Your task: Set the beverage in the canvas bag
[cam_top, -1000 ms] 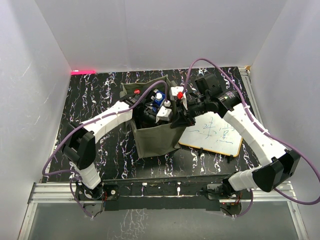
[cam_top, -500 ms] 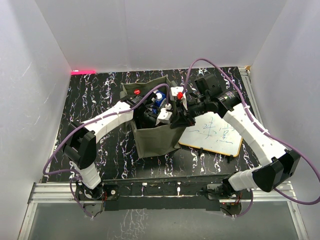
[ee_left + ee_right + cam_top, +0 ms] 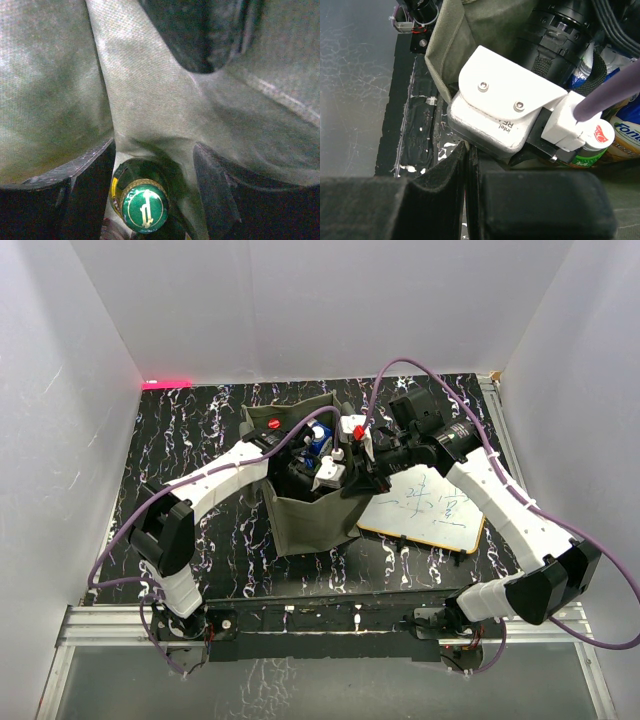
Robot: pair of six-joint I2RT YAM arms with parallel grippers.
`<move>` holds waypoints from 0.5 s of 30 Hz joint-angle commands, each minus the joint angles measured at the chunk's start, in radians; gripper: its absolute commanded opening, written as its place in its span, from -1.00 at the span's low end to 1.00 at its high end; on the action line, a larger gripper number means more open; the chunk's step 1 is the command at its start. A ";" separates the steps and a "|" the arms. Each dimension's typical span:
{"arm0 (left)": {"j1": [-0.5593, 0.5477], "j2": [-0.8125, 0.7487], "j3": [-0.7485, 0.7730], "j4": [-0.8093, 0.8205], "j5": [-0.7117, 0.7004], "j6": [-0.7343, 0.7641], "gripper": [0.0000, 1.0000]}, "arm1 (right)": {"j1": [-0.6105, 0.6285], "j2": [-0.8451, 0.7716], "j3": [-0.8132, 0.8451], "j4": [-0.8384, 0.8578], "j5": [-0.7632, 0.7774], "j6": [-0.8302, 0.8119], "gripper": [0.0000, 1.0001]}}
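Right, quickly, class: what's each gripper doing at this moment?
Left gripper: open, straddling the green-capped bottle, not gripping it.
Right gripper: closed, pinching the canvas bag by its rim.

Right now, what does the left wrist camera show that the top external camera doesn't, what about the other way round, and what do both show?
Left wrist only: a green-capped bottle deep inside the canvas bag, between the fingers of the open left gripper. Top external only: the left arm, the right arm, the whiteboard right of the bag, and the marbled table. Both: the olive bag, seen from inside in one and from above in the other.
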 commanded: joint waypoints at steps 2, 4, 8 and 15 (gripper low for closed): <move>-0.027 -0.002 0.034 -0.093 0.076 0.031 0.32 | 0.003 -0.053 -0.001 0.041 -0.014 0.009 -0.85; -0.027 -0.004 0.045 -0.103 0.071 0.039 0.38 | 0.002 -0.053 -0.001 0.040 -0.012 0.009 -0.85; -0.027 -0.012 0.072 -0.133 0.062 0.067 0.53 | 0.003 -0.052 -0.002 0.040 -0.012 0.007 -0.85; -0.027 -0.035 0.136 -0.204 0.027 0.111 0.66 | 0.003 -0.052 -0.004 0.036 -0.008 0.003 -0.84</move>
